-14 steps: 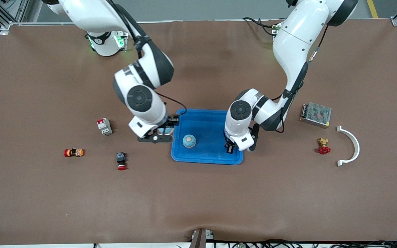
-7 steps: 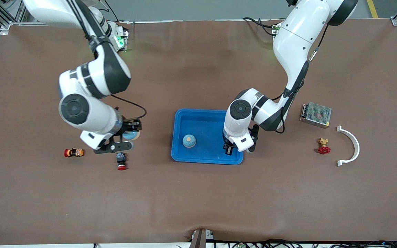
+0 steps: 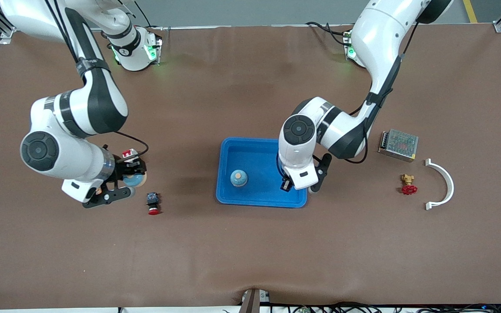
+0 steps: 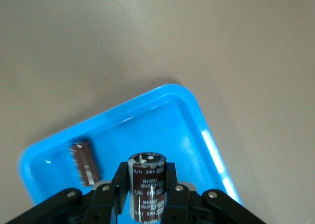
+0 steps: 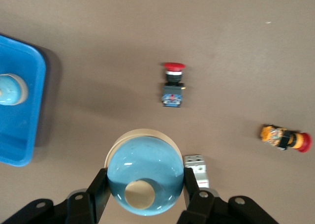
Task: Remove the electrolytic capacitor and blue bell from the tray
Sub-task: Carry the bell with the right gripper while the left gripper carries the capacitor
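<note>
Right gripper point(image 5: 142, 197) clamps the blue bell point(image 5: 144, 177) over the table, clear of the tray point(image 3: 233, 200); left gripper point(image 4: 146, 194) grips the capacitor point(image 4: 146, 189) above the tray (a second bell point(image 3: 238, 178) sits inside); both await set-down

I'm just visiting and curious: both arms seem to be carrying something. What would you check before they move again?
1. Left gripper shut on the capacitor: ok.
2. Capacitor lifted off the tray: ok; it hangs over the tray.
3. Right gripper shut on the blue bell: ok.
4. Bell out of the tray: ok, over the table's right-arm end.
5. Spot under the bell free: not ok; white breaker close beneath.
6. Tray emptied: not ok; a second bell remains.
</note>
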Available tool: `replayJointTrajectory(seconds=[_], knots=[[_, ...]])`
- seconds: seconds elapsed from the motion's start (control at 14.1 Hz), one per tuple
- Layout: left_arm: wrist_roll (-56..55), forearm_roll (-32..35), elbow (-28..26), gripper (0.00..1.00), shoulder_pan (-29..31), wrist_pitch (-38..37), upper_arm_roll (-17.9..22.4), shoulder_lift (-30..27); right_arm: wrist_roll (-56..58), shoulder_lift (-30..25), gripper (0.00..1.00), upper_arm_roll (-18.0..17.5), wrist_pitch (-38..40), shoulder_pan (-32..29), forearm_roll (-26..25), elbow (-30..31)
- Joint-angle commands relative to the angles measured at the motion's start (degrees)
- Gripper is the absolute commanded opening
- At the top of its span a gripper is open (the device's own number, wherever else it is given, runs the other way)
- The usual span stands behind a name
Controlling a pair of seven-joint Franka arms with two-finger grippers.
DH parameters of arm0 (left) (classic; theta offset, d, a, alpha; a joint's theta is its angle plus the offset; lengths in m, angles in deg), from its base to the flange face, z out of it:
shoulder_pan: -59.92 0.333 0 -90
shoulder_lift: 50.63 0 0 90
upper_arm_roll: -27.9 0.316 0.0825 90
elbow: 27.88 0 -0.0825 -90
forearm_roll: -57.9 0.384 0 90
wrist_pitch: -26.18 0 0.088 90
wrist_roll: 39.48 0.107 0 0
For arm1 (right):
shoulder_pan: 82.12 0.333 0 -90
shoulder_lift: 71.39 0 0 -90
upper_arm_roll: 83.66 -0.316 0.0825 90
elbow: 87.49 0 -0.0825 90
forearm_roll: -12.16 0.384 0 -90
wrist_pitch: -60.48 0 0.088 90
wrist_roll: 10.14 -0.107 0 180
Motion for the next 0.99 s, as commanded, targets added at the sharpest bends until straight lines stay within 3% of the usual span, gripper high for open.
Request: replayJointTrajectory(seconds=[0.0,0.35,0.64,0.92], knots=[[14.41,-2.49,-0.66,0.00,2.56,-5.29,-0.49,-3.74,3.69,2.63,0.43,-0.96,0.07,-2.36,-1.46,-3.44],[36.14,-3.02,-1.18,0.00,7.31,-12.60,-0.58,-6.91,12.03,6.85,0.42,-0.96,-6.33,-6.49,-2.87,-4.06],[46.96,-2.67,-3.02,0.00,12.14,-12.79,-0.49,-8.23,16.43,10.11,0.43,-1.05,-10.65,-8.69,-2.69,-4.06],[58.74,-2.32,-8.28,0.00,17.41,-10.07,-0.49,-11.48,18.38,11.69,0.43,-1.05,-15.74,-8.87,-2.61,-3.63]])
